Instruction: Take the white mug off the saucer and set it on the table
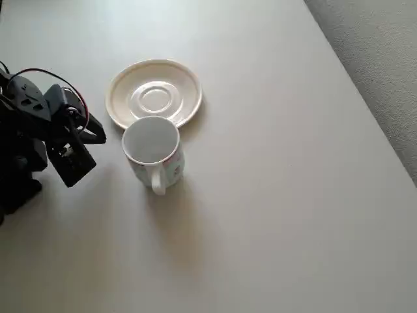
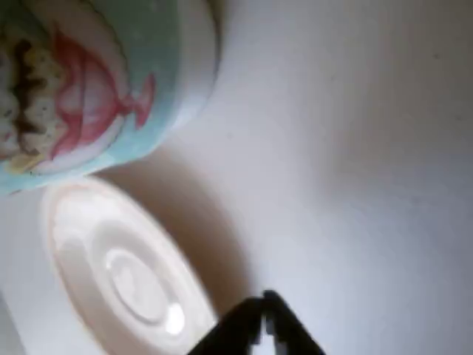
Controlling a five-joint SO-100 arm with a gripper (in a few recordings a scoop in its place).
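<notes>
Two pieces of crockery sit on the table (image 1: 273, 195), taken here with the saucer (image 1: 154, 93) as the landmark. In the overhead view the saucer lies flat, its centre well bare. The white mug (image 1: 152, 152) stands upright on the tabletop just below the saucer, its wall touching or nearly touching the saucer's rim, its loop handle pointing away from the saucer toward the bottom of the picture. That upright, settled pose suggests the mug has been set down, so the task looks done or nearly so.

The black gripper (image 1: 83, 140) sits to the lower left of the saucer, a little apart from the mug and holding nothing. Its fingers look close together, but how far they are parted cannot be told.

In the wrist view the saucer (image 2: 122, 274) fills the lower left, the mug's (image 2: 89, 81) painted teal side looms above it, and dark fingertips (image 2: 262, 325) point up from the bottom edge.
</notes>
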